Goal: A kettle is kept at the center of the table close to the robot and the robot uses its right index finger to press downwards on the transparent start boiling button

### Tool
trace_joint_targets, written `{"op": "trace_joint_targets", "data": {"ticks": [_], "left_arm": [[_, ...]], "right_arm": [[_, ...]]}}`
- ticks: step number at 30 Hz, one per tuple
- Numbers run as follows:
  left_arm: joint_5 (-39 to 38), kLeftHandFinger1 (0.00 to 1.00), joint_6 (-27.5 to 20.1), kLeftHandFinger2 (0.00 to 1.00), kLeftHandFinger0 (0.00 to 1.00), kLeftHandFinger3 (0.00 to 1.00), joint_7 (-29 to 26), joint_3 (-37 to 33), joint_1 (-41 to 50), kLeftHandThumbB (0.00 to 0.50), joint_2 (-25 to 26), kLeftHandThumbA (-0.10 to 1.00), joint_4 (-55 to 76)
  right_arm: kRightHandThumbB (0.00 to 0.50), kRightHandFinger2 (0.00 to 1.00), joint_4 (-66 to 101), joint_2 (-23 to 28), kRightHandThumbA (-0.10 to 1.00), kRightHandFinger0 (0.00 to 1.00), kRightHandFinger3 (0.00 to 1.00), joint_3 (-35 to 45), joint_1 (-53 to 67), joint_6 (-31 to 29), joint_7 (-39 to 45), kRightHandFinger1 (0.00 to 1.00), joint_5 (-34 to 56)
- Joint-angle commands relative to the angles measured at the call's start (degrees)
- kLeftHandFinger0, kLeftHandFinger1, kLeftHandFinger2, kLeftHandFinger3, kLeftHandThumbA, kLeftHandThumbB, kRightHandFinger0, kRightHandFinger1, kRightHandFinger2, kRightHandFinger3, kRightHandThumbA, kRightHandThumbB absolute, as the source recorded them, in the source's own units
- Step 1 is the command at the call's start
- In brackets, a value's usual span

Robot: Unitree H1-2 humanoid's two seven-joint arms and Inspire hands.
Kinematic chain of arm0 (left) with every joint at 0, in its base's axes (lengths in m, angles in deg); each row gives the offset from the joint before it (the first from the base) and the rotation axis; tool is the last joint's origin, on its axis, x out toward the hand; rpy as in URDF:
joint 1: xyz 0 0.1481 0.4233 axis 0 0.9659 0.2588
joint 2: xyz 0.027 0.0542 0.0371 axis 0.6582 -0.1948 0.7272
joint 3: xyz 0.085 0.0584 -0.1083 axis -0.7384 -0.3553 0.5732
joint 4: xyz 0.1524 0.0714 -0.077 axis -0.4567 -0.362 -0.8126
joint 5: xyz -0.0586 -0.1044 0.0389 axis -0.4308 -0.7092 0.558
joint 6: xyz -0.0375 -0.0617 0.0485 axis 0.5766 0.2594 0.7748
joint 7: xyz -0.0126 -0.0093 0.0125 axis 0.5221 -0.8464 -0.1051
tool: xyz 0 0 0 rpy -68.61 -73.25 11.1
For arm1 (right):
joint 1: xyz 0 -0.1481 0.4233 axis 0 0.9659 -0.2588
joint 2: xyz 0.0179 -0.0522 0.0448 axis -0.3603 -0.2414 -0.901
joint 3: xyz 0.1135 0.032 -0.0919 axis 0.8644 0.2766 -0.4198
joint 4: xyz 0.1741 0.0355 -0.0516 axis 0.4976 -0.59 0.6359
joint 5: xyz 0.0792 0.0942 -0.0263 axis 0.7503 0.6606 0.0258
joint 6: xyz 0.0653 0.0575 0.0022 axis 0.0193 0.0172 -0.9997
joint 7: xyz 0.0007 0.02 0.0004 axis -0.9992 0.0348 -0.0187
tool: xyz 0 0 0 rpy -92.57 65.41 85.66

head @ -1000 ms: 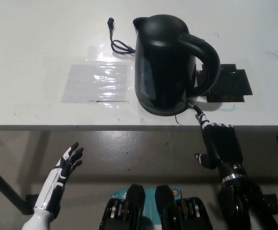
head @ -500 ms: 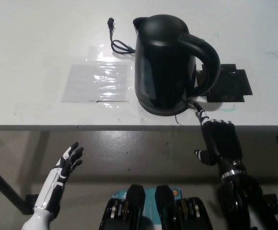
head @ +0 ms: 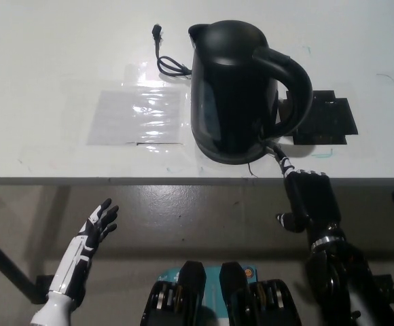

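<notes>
Head view showed a black kettle (head: 241,88) standing on the white table (head: 47,68), near the table's front edge and a little to the right of the middle. Its handle (head: 289,85) pointed to the right side. The black right hand (head: 308,197) was raised from the bottom right, just below the table edge. One finger (head: 282,160) was stretched out toward the foot of the kettle under the handle, and its tip was at the base there; the other fingers were curled in, so the hand was mostly closed with nothing held in it. I could not tell the start button itself apart from the dark base, and I could not tell if the fingertip really touched it. The white left hand (head: 96,229) was held in the air at the lower left, a little above the table level, with fingers spread apart and empty.

A thin black cord (head: 164,58) lay on the table left of the kettle, next to a clear plastic sheet (head: 139,115). A black flat piece (head: 326,121) lay to the right of the kettle.

Compared with one second before, the right hand had moved slightly up and toward the kettle, so the fingertip was closer under the handle. The kettle, cord and sheet had stayed in place, and the left hand was almost the same.
</notes>
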Motion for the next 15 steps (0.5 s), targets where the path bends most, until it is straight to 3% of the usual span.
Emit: {"op": "trace_joint_targets", "data": {"ticks": [1, 15], "left_arm": [[-0.51, 1.0, -1.66, 1.0, 1.0, 1.0, 0.73, 0.12, -1.0, 0.33, 0.79, 1.0, 2.08], [-0.65, 1.0, -1.71, 1.0, 1.0, 1.0, 0.86, 0.16, -1.12, 0.348, 0.85, 1.0, 1.83]], "right_arm": [[0.272, 0.0, -0.66, 0.62, 1.0, 0.0, 1.0, 0.06, -3.05, 0.17, -2.02, 0.0, 1.29], [0.279, 0.0, -2.86, 0.76, 1.0, 0.0, 1.0, -0.61, -3.78, 0.32, -2.3, 0.0, 1.58]]}}
